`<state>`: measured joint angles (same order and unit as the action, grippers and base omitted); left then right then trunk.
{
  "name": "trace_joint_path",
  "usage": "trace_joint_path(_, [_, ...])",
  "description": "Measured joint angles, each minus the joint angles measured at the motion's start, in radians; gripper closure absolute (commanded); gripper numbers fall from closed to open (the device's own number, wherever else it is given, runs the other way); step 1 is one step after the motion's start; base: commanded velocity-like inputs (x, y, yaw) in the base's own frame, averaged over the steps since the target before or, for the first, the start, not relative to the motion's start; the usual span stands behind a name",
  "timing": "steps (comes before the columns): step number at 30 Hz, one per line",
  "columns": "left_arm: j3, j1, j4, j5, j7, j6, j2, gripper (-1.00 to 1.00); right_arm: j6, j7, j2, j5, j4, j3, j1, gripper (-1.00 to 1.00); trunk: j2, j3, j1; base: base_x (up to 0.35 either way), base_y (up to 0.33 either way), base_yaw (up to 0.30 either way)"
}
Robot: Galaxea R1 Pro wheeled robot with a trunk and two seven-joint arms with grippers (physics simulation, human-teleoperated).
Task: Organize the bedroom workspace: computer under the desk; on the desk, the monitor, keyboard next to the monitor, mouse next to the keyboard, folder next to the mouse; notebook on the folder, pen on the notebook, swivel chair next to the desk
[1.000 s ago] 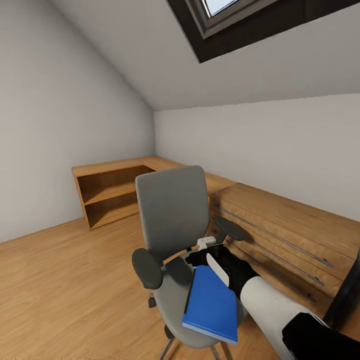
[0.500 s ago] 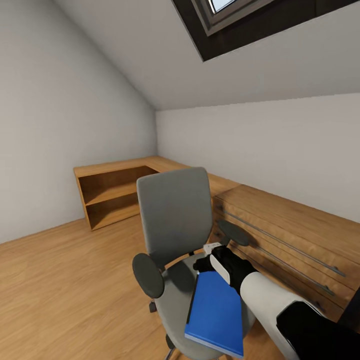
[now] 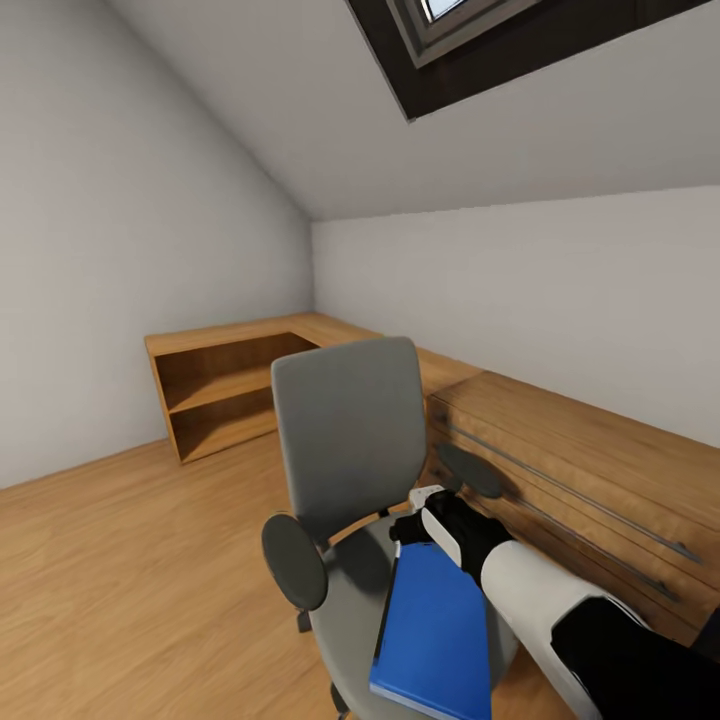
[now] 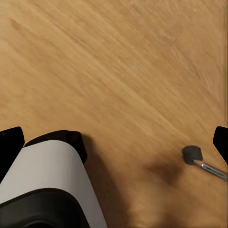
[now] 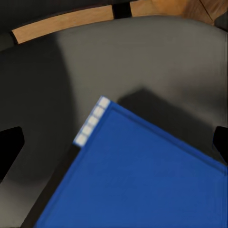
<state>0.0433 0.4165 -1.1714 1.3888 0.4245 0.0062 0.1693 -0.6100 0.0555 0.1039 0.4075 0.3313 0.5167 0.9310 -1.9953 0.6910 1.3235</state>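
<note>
1. Right gripper (image 3: 418, 512) is seen in the head view above the far end of the blue folder (image 3: 432, 628); in the right wrist view its two dark fingertips (image 5: 10, 149) stand wide apart at either edge, nothing between them, the folder's corner (image 5: 142, 175) lying below and between.
2. Folder is found flat on the seat of the grey swivel chair (image 3: 348, 440), its near end overhanging the seat's front edge. No contact between fingers and folder can be made out.
3. Left gripper is judged open: in the left wrist view both dark tips (image 4: 9, 147) sit at opposite edges over bare wooden floor (image 4: 114, 61), with a chair caster (image 4: 192, 154) near one tip. Nothing is held.
4. Step in hand, as judged: folder to be taken from the chair for the desk. Grasp not yet made.
5. Next move is thought to call for the right gripper to be lowered and brought to an edge of the folder, one finger under it, then closed.
6. Wooden drawer unit (image 3: 590, 480) stands just beside the chair on the right; low shelf (image 3: 220, 385) sits against the far wall. Monitor and keyboard are not made out.
</note>
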Motion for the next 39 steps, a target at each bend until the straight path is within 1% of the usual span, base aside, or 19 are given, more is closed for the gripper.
trace_joint_path(4, [-0.001, 0.0, 0.0, 0.0, -0.001, 0.0, 0.0, -1.0, 0.001, 0.0, 0.002, 0.0, -0.001, 0.0, 0.0, -1.0, 0.0, 0.0, 0.0, 0.124, 0.0, 0.0])
trace_joint_path(8, [0.001, -0.001, -0.007, 0.015, 0.002, 0.008, 0.0, -1.0, 0.002, 0.0, 0.002, -0.001, -0.001, 0.001, 0.001, -1.0, 0.0, 0.0, 0.0, 0.041, 0.0, 0.0])
trace_joint_path(12, [0.003, -0.001, -0.012, 0.027, 0.005, 0.009, 0.0, -1.0, 0.004, 0.0, 0.002, -0.001, -0.001, 0.001, 0.001, -1.0, -0.028, 0.012, 0.016, 0.014, 0.0, 0.0])
trace_joint_path(17, [0.005, -0.001, -0.015, 0.085, 0.007, 0.012, 0.005, -1.0, 0.004, -0.001, 0.001, -0.001, -0.001, 0.002, 0.001, -1.0, -0.063, 0.028, 0.035, 0.004, 0.0, 0.0])
trace_joint_path(21, [0.005, -0.001, -0.015, 0.115, 0.008, 0.013, 0.008, -1.0, 0.005, -0.001, 0.001, -0.002, -0.001, 0.002, 0.001, -1.0, -0.091, 0.041, 0.05, 0.002, 0.0, 0.0])
trace_joint_path(25, [0.005, -0.001, -0.015, 0.123, 0.008, 0.013, 0.009, -1.0, 0.006, -0.001, 0.001, -0.002, -0.001, 0.002, 0.001, -1.0, -0.119, 0.053, 0.065, 0.0, 0.0, 0.0])
trace_joint_path(31, [0.006, -0.001, -0.015, 0.126, 0.008, 0.013, 0.007, -1.0, 0.006, -0.001, 0.001, -0.002, -0.001, 0.002, 0.001, -1.0, -0.161, 0.072, 0.089, 0.0, 0.0, 0.0])
trace_joint_path(35, [0.005, -0.001, -0.015, 0.125, 0.007, 0.013, 0.009, -1.0, 0.006, -0.001, 0.001, -0.002, -0.001, 0.002, 0.001, -1.0, -0.161, 0.072, 0.089, 0.0, 0.0, 0.0])
trace_joint_path(39, [0.003, -0.001, -0.007, 0.116, 0.002, 0.009, 0.009, -1.0, 0.006, -0.001, 0.001, -0.002, -0.001, 0.002, 0.001, -1.0, -0.161, 0.072, 0.089, 0.015, 0.0, 0.0])
